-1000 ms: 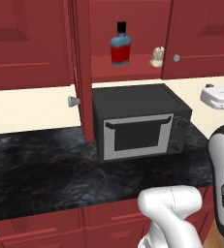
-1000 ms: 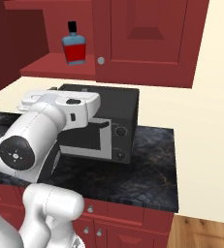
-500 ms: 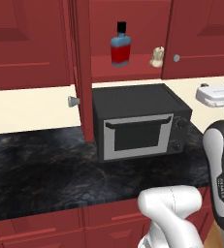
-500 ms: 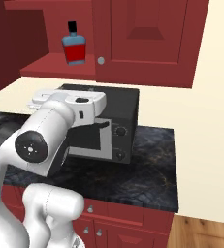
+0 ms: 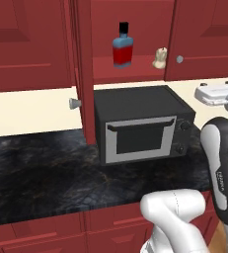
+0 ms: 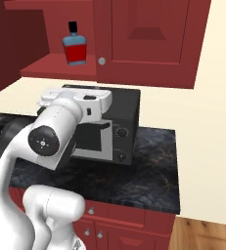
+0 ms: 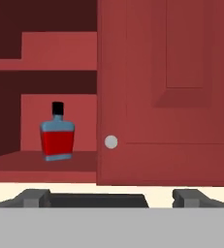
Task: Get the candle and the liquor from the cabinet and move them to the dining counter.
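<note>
Item, near: my gripper [image 7: 111, 197], jaws spread wide and holding nothing, has risen over the last second to microwave [image 5: 140, 128] height and now looks straight into the cabinet [image 7: 167, 97]. Item, far: the liquor [image 7: 57, 136] stands on the open shelf at 10 o'clock from the hand; the candle [image 5: 159, 58] sits at its 3 o'clock, near the closed door. I judge the reach begun, neither item fetched yet.
</note>
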